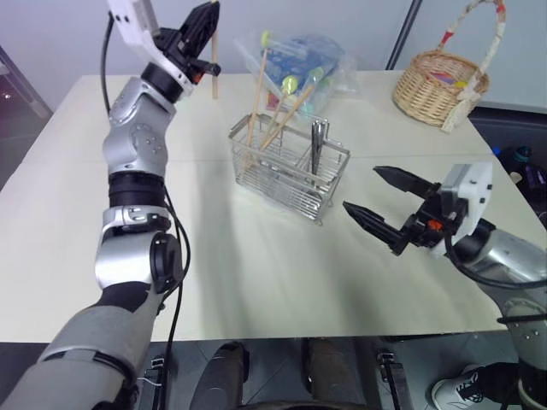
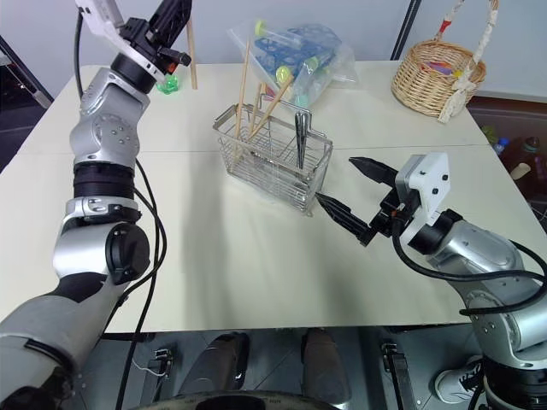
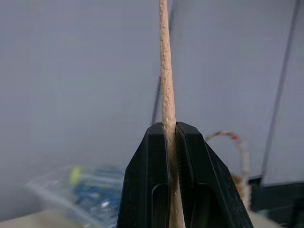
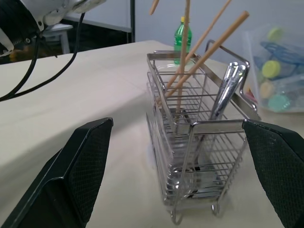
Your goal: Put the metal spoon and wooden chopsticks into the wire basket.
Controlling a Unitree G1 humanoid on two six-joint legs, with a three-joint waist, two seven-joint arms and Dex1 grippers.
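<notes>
The left gripper (image 1: 208,30) was raised high above the far left part of the counter (image 1: 256,256), its jaws clamped on a single wooden chopstick (image 1: 214,68). The chopstick hung roughly upright, its lower end projecting below the jaws and clear of the counter surface. In the left wrist view the stick (image 3: 166,95) ran straight up between the two closed fingers (image 3: 147,180).

The wire basket (image 1: 286,166) stood on the counter near its centre. Several wooden chopsticks (image 1: 256,102) leaned in its left-hand compartments, their upper ends rising well above the rim. The metal spoon (image 1: 318,145) stood upright in a compartment at the basket's right-hand end, handle upward.

The right gripper (image 1: 383,201) hovered just beside the basket's right end, level with it, jaws spread wide apart and holding nothing.

Behind the basket lay a clear plastic bag (image 1: 303,64) of coloured items. A woven wicker basket (image 1: 440,81) sat at the far right corner.
</notes>
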